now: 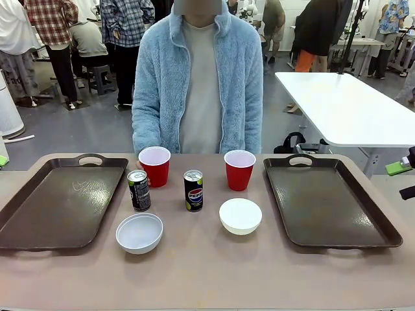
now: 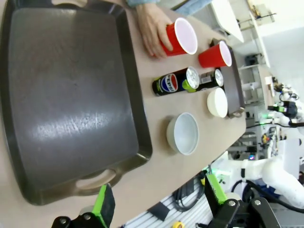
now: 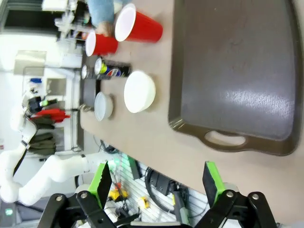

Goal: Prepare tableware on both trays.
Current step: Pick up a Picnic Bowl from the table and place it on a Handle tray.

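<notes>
Both trays are bare: the left tray (image 1: pixel 52 207) and the right tray (image 1: pixel 337 207). Between them, on the table (image 1: pixel 207 272), two red cups (image 1: pixel 154 170), two cans (image 1: pixel 193 191) and two white bowls (image 1: pixel 240 217) are set out. The left gripper (image 2: pixel 160 202) is spread wide and nothing is held. The same is seen for the right gripper (image 3: pixel 156 183). A start could be made with a near bowl: its rim should be pinched gently, and it should be put down flat inside a tray. The left wrist view adds something to the front view: a person's hand (image 2: pixel 152 28) is seen touching one red cup, so that cup is best left alone
</notes>
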Motion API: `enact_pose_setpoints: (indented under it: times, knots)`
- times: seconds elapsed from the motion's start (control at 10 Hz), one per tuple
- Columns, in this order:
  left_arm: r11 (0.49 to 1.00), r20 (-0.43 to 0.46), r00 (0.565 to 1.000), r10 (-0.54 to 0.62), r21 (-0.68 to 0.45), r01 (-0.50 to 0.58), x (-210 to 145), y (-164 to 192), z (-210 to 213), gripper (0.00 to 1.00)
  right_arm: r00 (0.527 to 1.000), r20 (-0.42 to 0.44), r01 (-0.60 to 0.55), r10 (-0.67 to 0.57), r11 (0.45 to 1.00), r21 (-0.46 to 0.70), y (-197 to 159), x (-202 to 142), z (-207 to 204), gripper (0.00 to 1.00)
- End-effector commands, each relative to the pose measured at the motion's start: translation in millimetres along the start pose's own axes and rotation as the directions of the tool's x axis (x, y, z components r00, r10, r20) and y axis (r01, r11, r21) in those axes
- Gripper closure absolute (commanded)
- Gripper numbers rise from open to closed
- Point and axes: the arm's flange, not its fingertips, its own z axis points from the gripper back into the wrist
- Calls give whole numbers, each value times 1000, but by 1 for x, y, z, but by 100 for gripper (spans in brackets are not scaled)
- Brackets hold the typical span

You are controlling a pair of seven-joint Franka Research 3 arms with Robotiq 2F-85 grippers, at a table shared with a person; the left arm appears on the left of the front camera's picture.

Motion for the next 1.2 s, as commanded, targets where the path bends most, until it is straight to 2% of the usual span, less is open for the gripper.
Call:
enact_pose_setpoints:
  times: [0.0, 0.1, 0.3, 0.4, 0.5, 0.6, 0.8, 1.0, 1.1]
  knots:
    - [1000, 0, 1000, -12, -16, 12, 1, 2, 2, 0, 999, 51, 29, -18, 977, -212, 34, 12, -25, 0]
    - [1000, 0, 1000, -12, -16, 12, 1, 2, 2, 0, 999, 30, 23, -14, 945, -327, 61, 22, -39, 0]
    - [1000, 0, 1000, -12, -16, 12, 1, 2, 2, 0, 999, -45, -6, -18, 880, -475, 124, 38, -71, 0]
    - [1000, 0, 1000, -12, -16, 12, 1, 2, 2, 0, 996, -84, -24, -24, 848, -529, 154, 46, -101, 0]
    - [1000, 0, 1000, -12, -16, 12, 1, 2, 2, 0, 994, -107, -35, -32, 822, -568, 168, 46, -123, 0]
    - [1000, 0, 1000, -12, -16, 12, 1, 2, 2, 0, 989, -144, -61, -37, 779, -624, 188, 43, -164, 0]
    - [1000, 0, 1000, -12, -16, 12, 1, 2, 2, 0, 979, -196, -90, -60, 734, -673, 206, 37, -221, 0]
    - [1000, 0, 1000, -12, -16, 12, 1, 2, 2, 0, 975, -204, -84, -88, 705, -704, 205, 35, -260, 0]
    - [1000, 0, 1000, -12, -16, 12, 1, 2, 2, 0, 978, -202, -99, -49, 744, -661, 205, 21, -233, 0]
